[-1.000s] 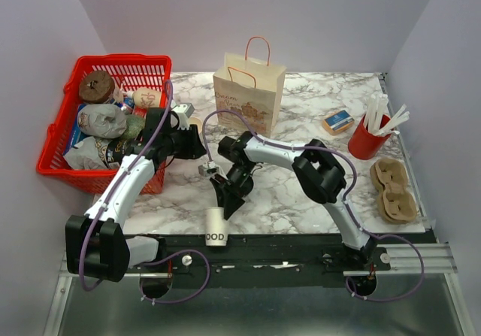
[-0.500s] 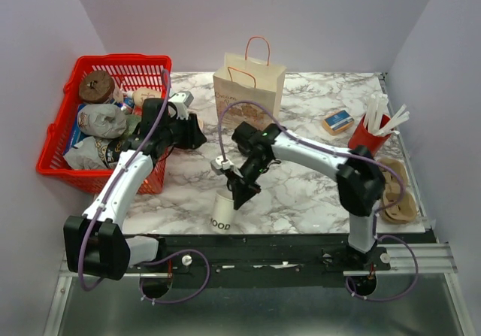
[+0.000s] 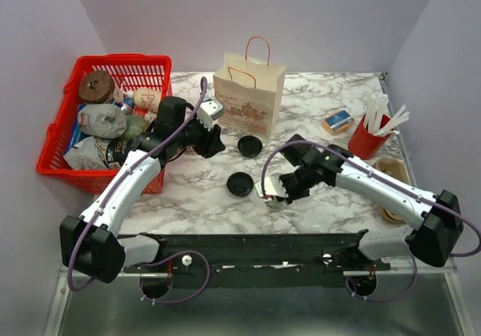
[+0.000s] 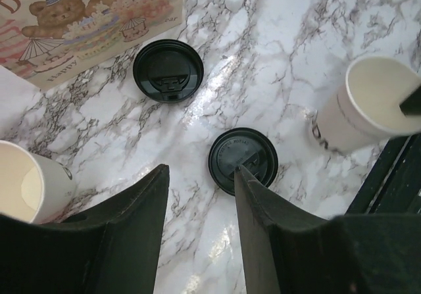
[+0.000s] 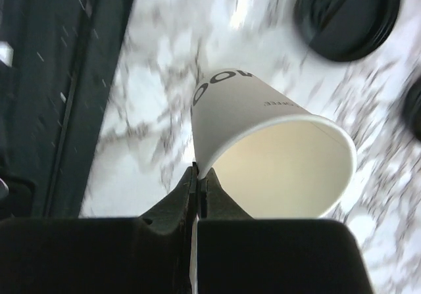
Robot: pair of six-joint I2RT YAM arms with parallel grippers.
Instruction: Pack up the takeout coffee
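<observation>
Right wrist view: we see the right end effector (image 5: 197, 177) closed tight, its two fingers pinching the rim wall of the takeout coffee cup (image 5: 263, 136). The whitish cup is tilted, its open mouth turned toward the camera and no lid on it; dark lettering runs around its side. We cannot tell whether its base touches the marble worktop (image 3: 316, 103). In the top view this end effector sits near the worktop's near edge, just right of a loose black lid (image 3: 240, 184).

The left end effector (image 4: 200, 172) stands partly open and holds nothing. It hovers over the worktop, with that same lid below the tip of one finger. A second black lid (image 4: 168, 70) lies flat farther on, just in front of the paper bag (image 3: 248, 88), which stands upright at the back. A second paper cup (image 4: 29, 185), open and cream inside, shows at the left edge of the left wrist view. A red basket (image 3: 124, 58) of groceries sits at the far left.
</observation>
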